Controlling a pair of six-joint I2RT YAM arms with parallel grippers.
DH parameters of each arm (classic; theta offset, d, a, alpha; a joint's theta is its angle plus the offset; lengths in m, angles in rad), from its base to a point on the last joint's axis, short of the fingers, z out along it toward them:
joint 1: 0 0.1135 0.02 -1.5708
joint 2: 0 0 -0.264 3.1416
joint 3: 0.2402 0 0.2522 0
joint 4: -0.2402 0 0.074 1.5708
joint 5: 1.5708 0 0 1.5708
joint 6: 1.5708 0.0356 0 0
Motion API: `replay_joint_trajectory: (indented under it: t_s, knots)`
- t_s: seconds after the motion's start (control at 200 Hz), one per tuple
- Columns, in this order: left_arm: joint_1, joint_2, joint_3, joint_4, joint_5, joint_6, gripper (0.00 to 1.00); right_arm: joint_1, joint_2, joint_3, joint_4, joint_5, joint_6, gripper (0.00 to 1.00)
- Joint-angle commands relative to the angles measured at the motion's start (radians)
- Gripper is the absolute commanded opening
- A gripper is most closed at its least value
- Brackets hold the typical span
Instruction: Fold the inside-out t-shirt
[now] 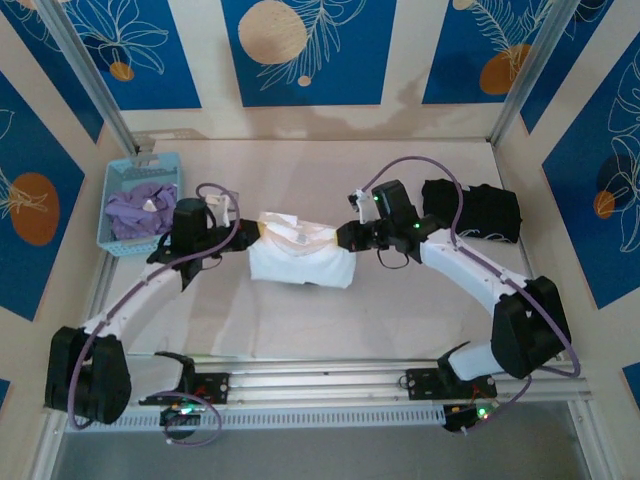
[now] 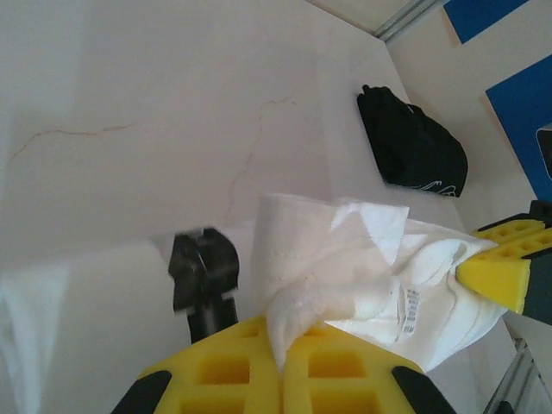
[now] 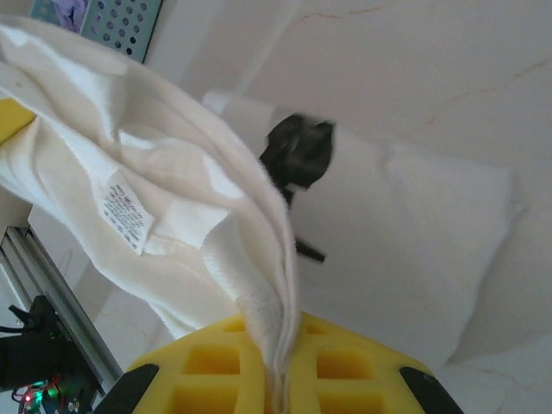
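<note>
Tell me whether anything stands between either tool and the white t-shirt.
Nothing visible does. The left tool grips a fold of the t-shirt directly, and the right tool grips its other side.

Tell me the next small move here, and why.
Probably open the left gripper and right gripper: each pinches an edge of the t-shirt, which sits bunched between them, so letting go should lay it on the table.

A blue basket (image 1: 107, 215) holding a lavender garment (image 1: 140, 208) sits far left on the table (image 1: 400, 310); a black garment (image 1: 482, 210) (folded) lies far right.
</note>
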Motion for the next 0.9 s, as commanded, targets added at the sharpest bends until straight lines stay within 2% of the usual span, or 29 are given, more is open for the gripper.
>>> replay_joint_trajectory:
  t_s: [0.0, 0.18, 0.31, 0.51, 0.695, 0.73, 0.785, 0.895]
  knots:
    - [-0.004, 0.034, -0.016, -0.016, -0.080, 0.020, 0.00, -0.003, 0.038, 0.007, 0.009, 0.031, 0.045, 0.02]
    - [-0.001, 0.140, 0.014, -0.099, -0.187, 0.035, 0.00, -0.003, 0.214, 0.092, -0.002, 0.013, 0.046, 0.04]
    - [0.008, 0.182, 0.006, -0.123, -0.205, 0.018, 0.00, 0.000, 0.335, 0.171, -0.022, 0.004, 0.032, 0.05]
    - [0.029, 0.252, -0.007, -0.049, -0.220, 0.017, 0.00, -0.001, 0.489, 0.280, -0.060, 0.013, -0.001, 0.06]
    - [0.054, 0.432, 0.092, -0.011, -0.258, 0.056, 0.00, -0.015, 0.596, 0.365, -0.096, 0.036, -0.021, 0.11]
    - [0.060, 0.479, 0.117, -0.004, -0.249, 0.053, 0.05, -0.020, 0.623, 0.391, -0.115, 0.046, -0.023, 0.15]
    - [0.068, 0.544, 0.155, 0.002, -0.235, 0.049, 0.21, -0.027, 0.645, 0.421, -0.131, 0.051, -0.034, 0.26]
    - [0.077, 0.599, 0.215, -0.042, -0.234, 0.052, 0.38, -0.050, 0.632, 0.462, -0.182, 0.077, -0.071, 0.42]
